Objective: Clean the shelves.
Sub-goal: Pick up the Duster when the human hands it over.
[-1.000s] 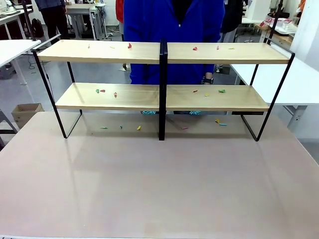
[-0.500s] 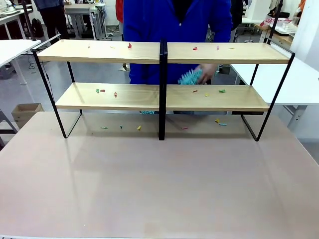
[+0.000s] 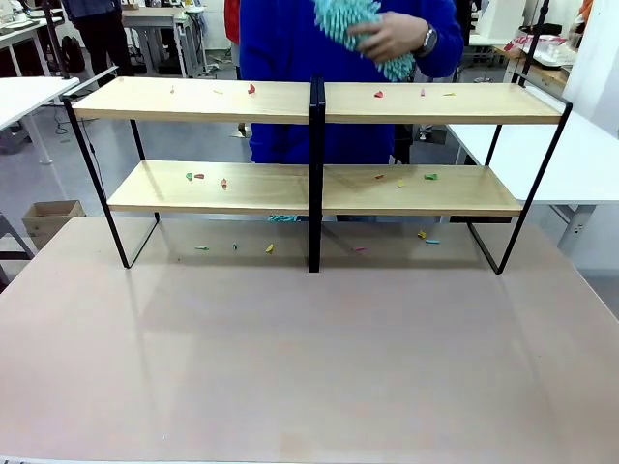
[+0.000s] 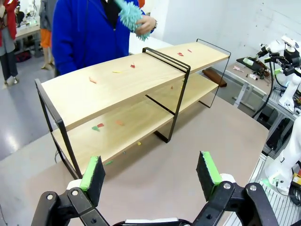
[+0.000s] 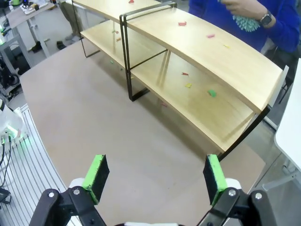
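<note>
The shelves (image 3: 193, 100) stand across the far half of the table, two light-wood boards in a black frame with a centre post. Small coloured scraps lie on both boards, such as a red one (image 3: 251, 89) and a green one (image 3: 429, 177), and several more rest on the table beneath (image 3: 269, 248). Behind the rack, a person in blue holds a fluffy teal duster (image 3: 353, 24) above the top board. My left gripper (image 4: 149, 172) is open over the table, well short of the shelves (image 4: 108, 84). My right gripper (image 5: 155, 174) is open too, away from the shelves (image 5: 211, 52).
The pinkish-grey table (image 3: 309, 358) stretches from the rack to the near edge. White tables flank it at the left (image 3: 24, 95) and right (image 3: 590, 159). A cardboard box (image 3: 50, 220) sits on the floor at the left. A bit of teal (image 3: 282, 218) shows behind the lower board.
The person's hand has raised the teal duster from behind the lower shelf to above the top board.
</note>
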`<state>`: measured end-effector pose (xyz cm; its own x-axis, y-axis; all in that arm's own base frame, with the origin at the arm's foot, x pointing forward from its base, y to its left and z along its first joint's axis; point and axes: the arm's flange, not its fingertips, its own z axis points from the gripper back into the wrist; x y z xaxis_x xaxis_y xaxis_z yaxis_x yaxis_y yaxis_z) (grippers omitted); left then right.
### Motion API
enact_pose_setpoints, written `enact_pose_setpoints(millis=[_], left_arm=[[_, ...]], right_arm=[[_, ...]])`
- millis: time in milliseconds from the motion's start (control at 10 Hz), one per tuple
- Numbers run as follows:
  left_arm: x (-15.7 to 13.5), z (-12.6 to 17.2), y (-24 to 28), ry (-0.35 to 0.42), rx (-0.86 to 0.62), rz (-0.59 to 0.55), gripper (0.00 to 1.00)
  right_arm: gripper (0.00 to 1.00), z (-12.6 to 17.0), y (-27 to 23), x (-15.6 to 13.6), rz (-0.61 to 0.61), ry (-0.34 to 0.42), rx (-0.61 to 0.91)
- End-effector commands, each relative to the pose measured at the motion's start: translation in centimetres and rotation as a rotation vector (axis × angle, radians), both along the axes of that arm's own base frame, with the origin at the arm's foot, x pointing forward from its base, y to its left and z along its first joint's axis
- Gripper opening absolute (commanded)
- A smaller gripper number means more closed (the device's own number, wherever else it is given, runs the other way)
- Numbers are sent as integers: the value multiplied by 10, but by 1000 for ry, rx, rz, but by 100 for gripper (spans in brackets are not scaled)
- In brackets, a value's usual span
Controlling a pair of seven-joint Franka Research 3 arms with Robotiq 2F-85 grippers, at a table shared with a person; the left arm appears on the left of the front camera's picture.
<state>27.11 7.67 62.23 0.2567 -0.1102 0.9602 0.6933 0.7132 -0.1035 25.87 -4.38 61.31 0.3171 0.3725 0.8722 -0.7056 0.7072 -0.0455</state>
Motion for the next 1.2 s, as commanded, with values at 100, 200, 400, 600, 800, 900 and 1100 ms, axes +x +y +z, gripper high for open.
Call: enact_pose_setpoints(millis=[100, 200, 400, 600, 800, 900, 1100], left_arm=[[0, 0, -1, 3, -6, -9, 100], [0, 0, -1, 3, -6, -9, 100], [0, 0, -1, 3, -6, -9, 100], [0, 0, -1, 3, -6, -9, 100], [0, 0, -1, 3, -6, -9, 100], [0, 0, -1, 3, -6, -9, 100], [0, 0, -1, 3, -6, -9, 100]], right_arm=[[100, -33, 12, -1, 62, -59, 44], [100, -32, 13, 5, 77, -52, 37], [100, -30, 9, 15, 107, -55, 70], [100, -21, 4, 14, 147, -98, 131], [100, -20, 3, 16, 138, -103, 139], [100, -20, 1, 16, 136, -116, 159], [100, -19, -3, 14, 132, -128, 172]])
